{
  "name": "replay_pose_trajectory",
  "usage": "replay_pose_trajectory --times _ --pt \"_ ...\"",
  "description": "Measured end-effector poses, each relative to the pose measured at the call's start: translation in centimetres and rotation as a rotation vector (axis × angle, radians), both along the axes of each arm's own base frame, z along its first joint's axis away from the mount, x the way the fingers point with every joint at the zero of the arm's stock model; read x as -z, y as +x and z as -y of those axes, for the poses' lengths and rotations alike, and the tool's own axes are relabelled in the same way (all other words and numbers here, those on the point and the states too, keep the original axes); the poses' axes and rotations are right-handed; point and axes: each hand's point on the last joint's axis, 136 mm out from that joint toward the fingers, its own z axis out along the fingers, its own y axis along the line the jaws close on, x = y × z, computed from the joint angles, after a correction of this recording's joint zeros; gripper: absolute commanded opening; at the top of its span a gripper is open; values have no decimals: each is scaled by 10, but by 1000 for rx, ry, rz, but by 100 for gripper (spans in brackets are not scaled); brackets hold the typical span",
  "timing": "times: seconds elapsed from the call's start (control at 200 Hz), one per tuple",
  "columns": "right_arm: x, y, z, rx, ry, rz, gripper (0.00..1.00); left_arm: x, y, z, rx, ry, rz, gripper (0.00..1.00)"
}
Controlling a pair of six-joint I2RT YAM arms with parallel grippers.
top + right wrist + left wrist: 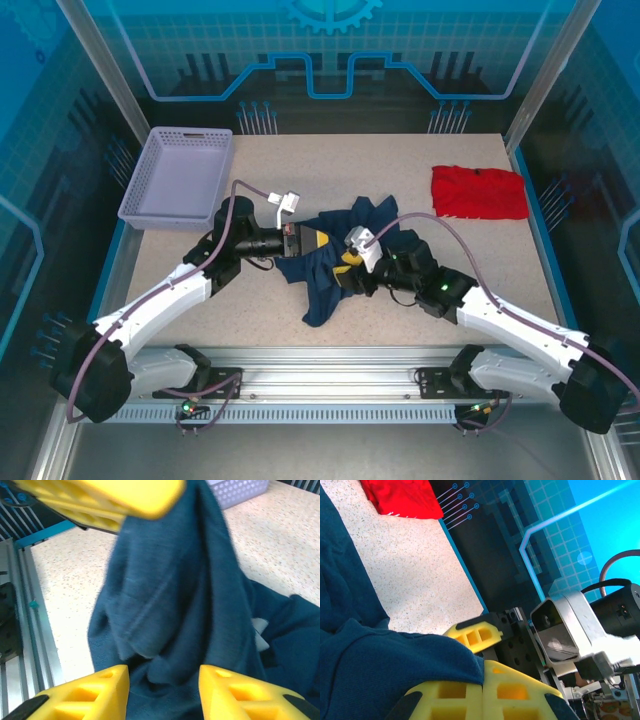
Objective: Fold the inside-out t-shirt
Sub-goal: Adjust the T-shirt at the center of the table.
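The inside-out t-shirt is a dark navy heap bunched at the middle of the table. My left gripper is at its left side. In the left wrist view the left gripper is shut, and a fold of the t-shirt is pinched at the seam between its yellow fingers and drapes over one of them. My right gripper sits close on the right. In the right wrist view the right gripper is open, and a hanging fold of the t-shirt lies in the gap between its fingers.
A red folded garment lies at the back right. A purple basket stands at the back left. The left gripper's yellow finger hangs just above the right gripper. Bare table runs along the near edge.
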Motion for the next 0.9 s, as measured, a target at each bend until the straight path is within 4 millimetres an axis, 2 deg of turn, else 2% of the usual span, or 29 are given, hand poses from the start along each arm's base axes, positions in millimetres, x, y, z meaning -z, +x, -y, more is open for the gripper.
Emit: replay_pose_trajectory --times 0.08,0.305,0.465,0.625,0.76,0.835,0.9 --pt "-5 -2 -4 -23 15 22 39 0 0 0 0 0 0 0" --pt "-14 0 -9 -46 28 77 26 0 0 0 0 0 0 0" --pt "-19 3 -13 -57 22 95 0 0 0 0 0 1 0 0" --pt "-31 -3 -13 -91 72 70 0 6 3 -2 -21 23 -2 0" --pt "-49 -5 -4 -94 178 -10 0 26 13 -11 -101 113 -3 38" --pt "-57 -1 -3 -79 247 -76 0 37 20 -21 -164 178 2 46" --pt "-59 3 -4 -62 287 -136 0 37 20 -30 -208 202 31 52"
